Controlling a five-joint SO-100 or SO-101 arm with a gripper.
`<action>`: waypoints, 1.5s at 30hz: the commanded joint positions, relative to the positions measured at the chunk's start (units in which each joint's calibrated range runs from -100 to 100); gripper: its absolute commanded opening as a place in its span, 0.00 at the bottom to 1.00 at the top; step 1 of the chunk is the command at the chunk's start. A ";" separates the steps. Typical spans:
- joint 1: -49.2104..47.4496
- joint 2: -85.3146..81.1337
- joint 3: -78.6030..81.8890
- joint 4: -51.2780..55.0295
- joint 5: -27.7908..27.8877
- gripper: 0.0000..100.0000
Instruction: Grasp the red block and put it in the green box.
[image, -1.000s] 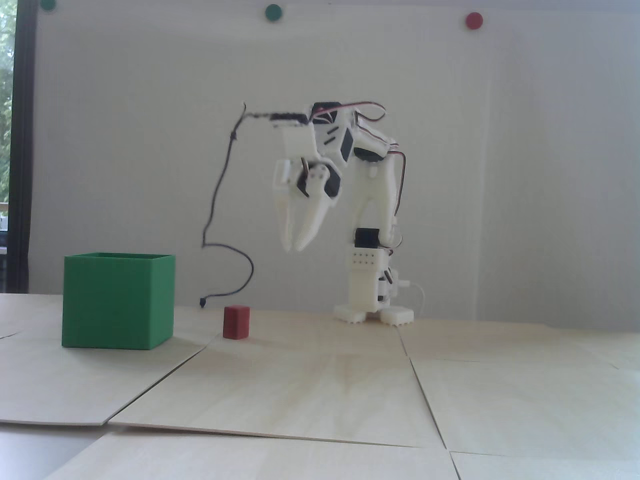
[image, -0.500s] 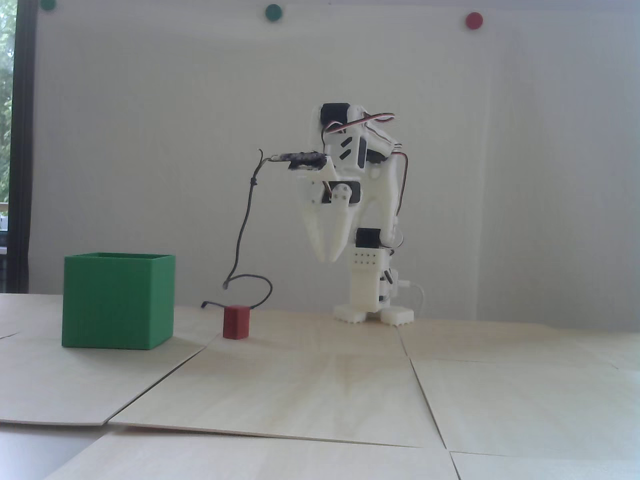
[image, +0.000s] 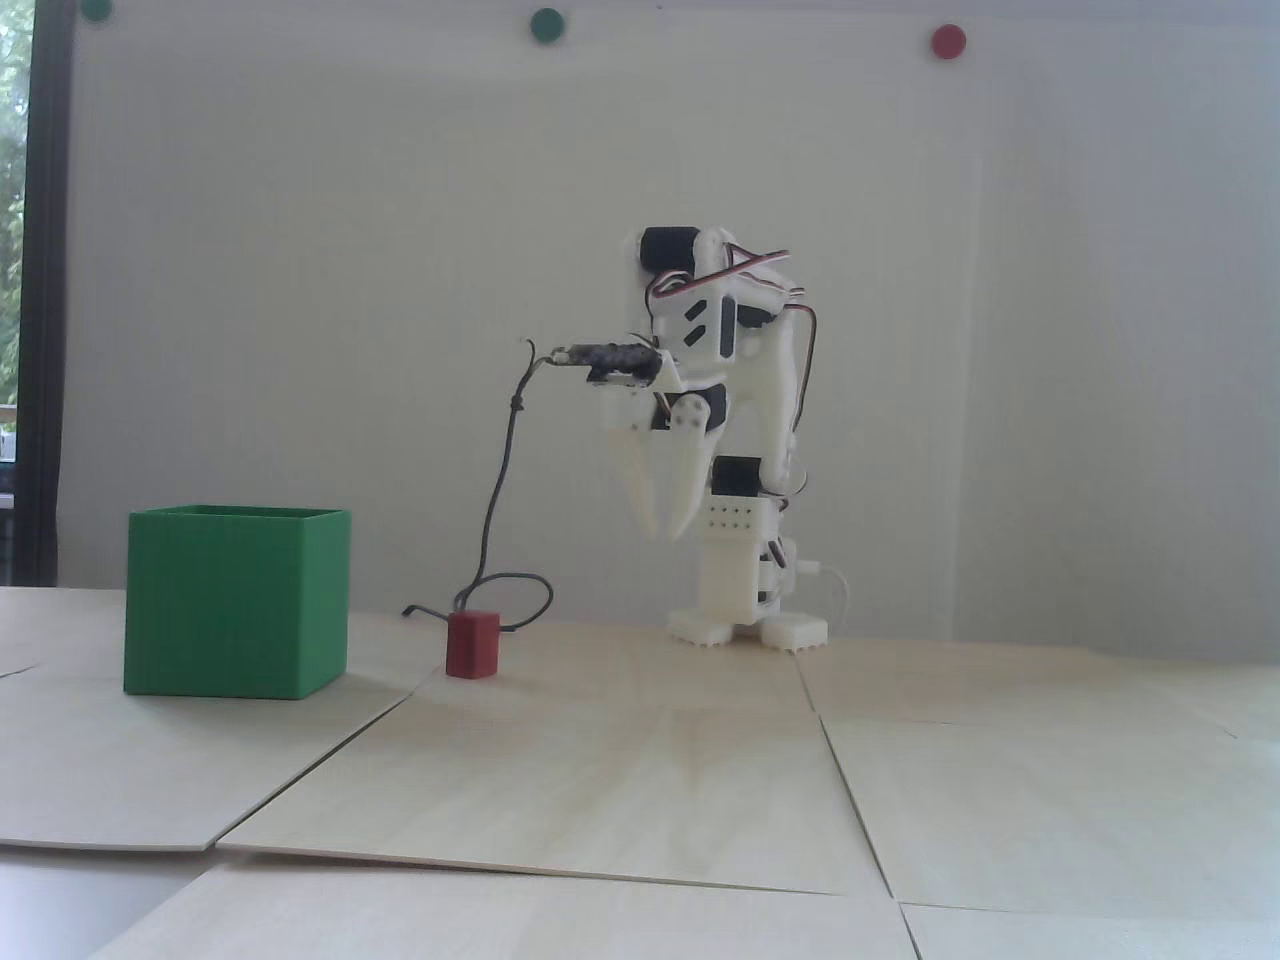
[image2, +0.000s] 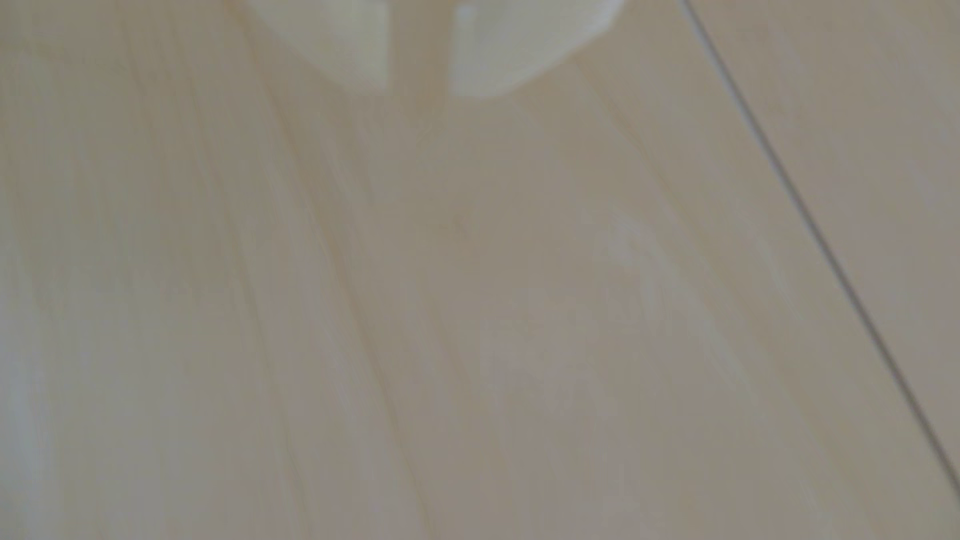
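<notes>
The red block (image: 472, 644) stands on the wooden table, just right of the green box (image: 236, 602) in the fixed view and apart from it. My white gripper (image: 666, 533) hangs fingers down in front of the arm's base, well above the table and up and to the right of the block. It holds nothing, and its jaws stand a narrow gap apart. The wrist view shows only the two blurred white fingertips (image2: 358, 46) at the top edge, the gripper (image2: 420, 91) over bare wood. Block and box are out of that view.
A dark cable (image: 497, 490) hangs from the wrist camera and loops on the table right behind the red block. The arm's base (image: 748, 625) stands at the back. Seams run between the wooden panels (image: 850, 790), and one seam shows in the wrist view (image2: 810, 223).
</notes>
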 joint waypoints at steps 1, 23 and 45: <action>4.20 -4.38 -0.73 2.63 0.05 0.02; 13.12 -0.51 -7.21 1.62 -0.26 0.02; 3.39 26.65 -27.44 -18.53 -11.30 0.02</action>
